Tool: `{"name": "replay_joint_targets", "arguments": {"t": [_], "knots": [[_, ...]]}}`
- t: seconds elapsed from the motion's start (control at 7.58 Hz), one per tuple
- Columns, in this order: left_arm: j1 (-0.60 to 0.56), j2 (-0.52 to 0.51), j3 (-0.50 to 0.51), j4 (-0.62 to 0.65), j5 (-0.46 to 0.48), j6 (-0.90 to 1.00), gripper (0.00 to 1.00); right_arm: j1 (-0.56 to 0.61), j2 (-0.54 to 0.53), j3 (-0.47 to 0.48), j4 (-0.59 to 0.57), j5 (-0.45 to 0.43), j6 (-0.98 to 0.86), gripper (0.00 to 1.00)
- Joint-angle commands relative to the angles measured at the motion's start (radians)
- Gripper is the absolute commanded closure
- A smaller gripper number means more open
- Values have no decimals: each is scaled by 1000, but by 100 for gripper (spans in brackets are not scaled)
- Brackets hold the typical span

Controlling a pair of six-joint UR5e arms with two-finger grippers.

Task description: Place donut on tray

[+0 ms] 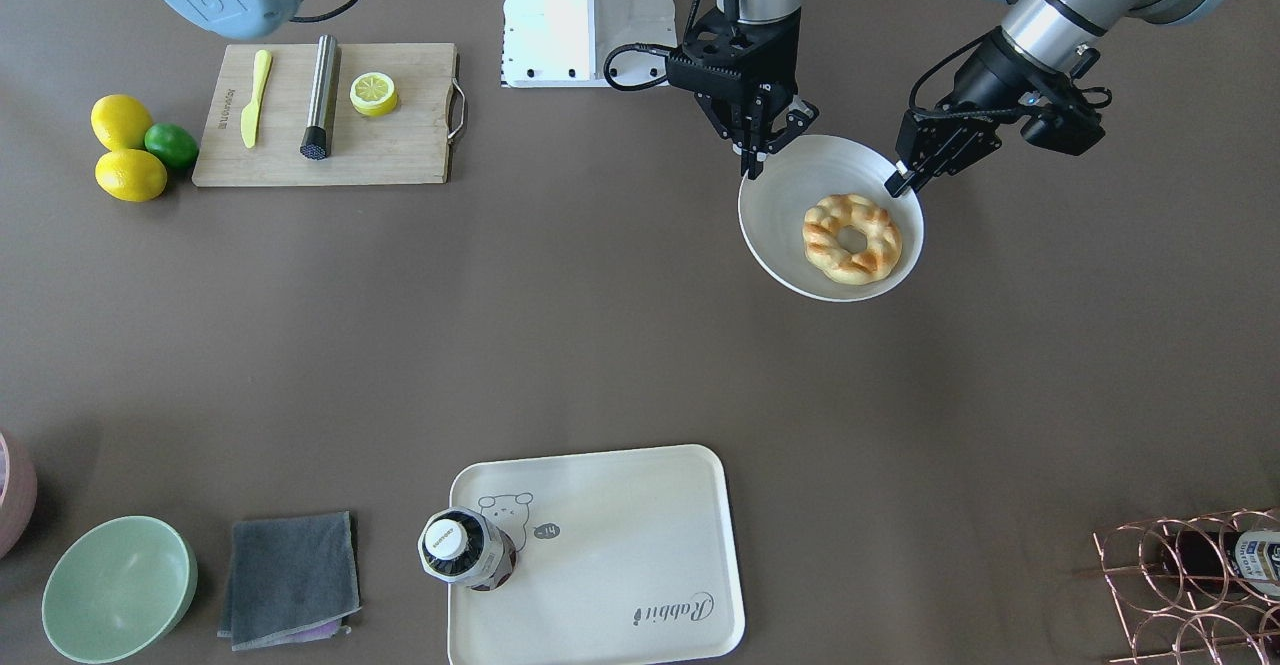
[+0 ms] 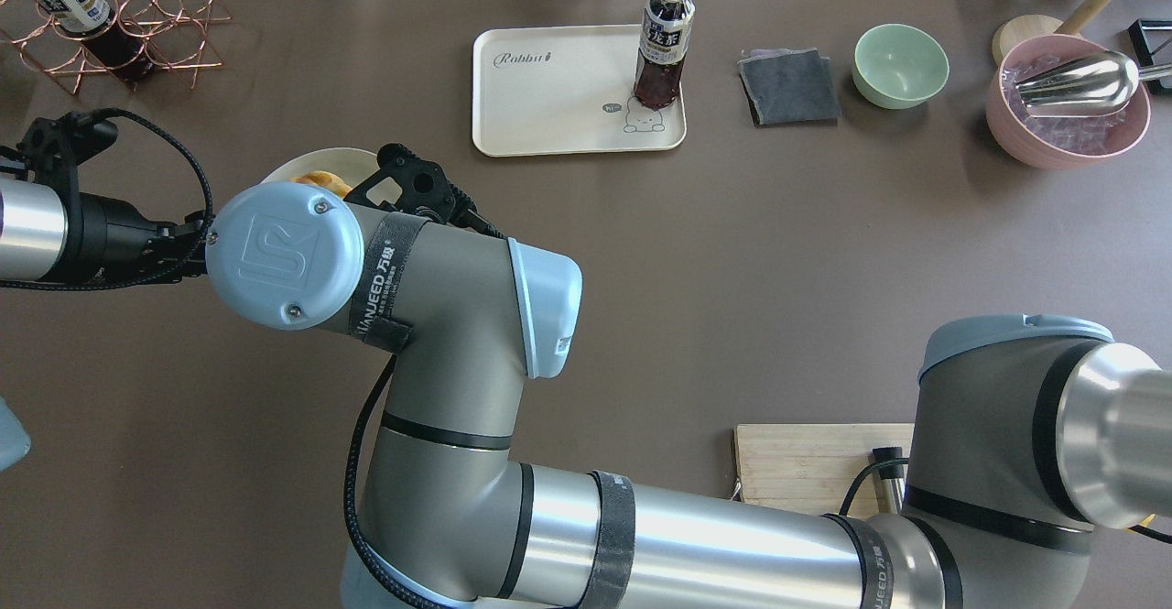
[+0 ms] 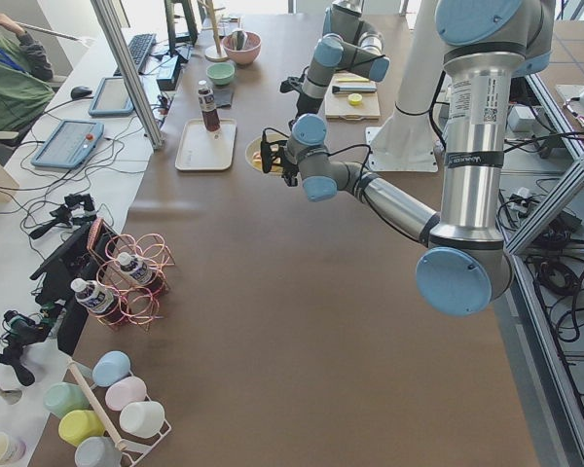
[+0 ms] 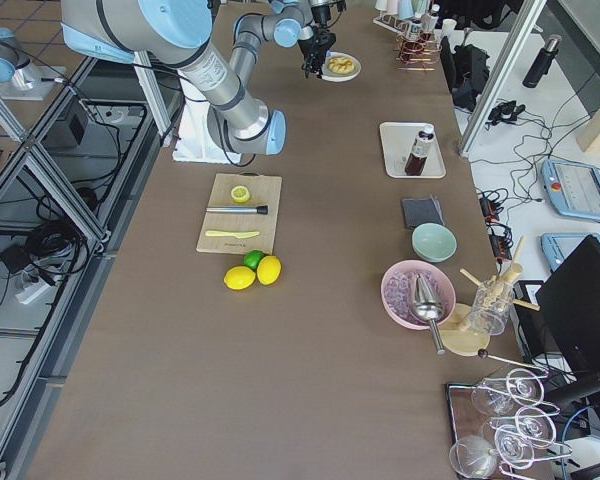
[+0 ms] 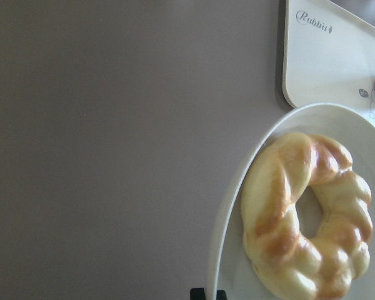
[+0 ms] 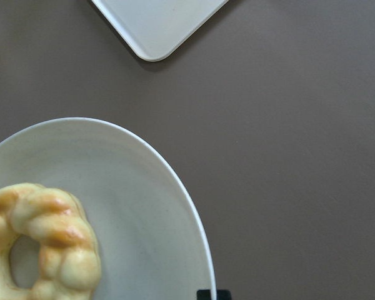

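Note:
The donut (image 1: 852, 238), a golden braided ring, lies on a round white plate (image 1: 790, 205) on the robot's left side of the table. My left gripper (image 1: 897, 183) is shut on one edge of the plate's rim, and the donut (image 5: 306, 219) shows at its wrist view's lower right. My right gripper (image 1: 752, 163) reaches across and is shut on the opposite edge of the rim; the donut (image 6: 40, 244) shows at that view's lower left. The cream tray (image 1: 620, 555) lies apart on the table's far side, with a dark bottle (image 1: 465, 548) standing on its bear corner.
A wooden cutting board (image 1: 325, 115) holds a lemon half, a knife and a metal cylinder, with lemons and a lime beside it. A green bowl (image 1: 118, 588), a grey cloth (image 1: 290, 578) and a copper wire rack (image 1: 1190, 585) line the far edge.

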Motion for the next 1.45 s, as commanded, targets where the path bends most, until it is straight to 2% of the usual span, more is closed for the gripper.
{"name": "replay_joint_targets", "arguments": {"t": [0.0,0.13,0.26,0.53,0.66,0.79,0.92,1.06,1.32], "knots": [[-2,-1,2,0,-2,0,100,8,-7,30,1,0,-8,100],[-2,-1,6,1,-2,-2,100,20,-11,38,-1,3,-19,39],[-2,-1,10,3,-2,-2,100,27,-15,49,-1,3,-75,0],[-2,-31,19,50,-2,-3,100,40,-55,143,-31,11,-133,0],[-3,-100,38,133,2,-8,100,43,-110,247,-68,14,-199,0],[-3,-182,53,250,5,-14,100,71,-188,330,-71,58,-266,0],[-3,-282,105,320,6,-117,100,123,-233,366,-70,125,-313,0],[-3,-391,210,322,6,-218,100,187,-259,373,-71,182,-377,0],[-23,-516,381,308,7,-392,100,343,-363,370,-64,305,-612,0]]}}
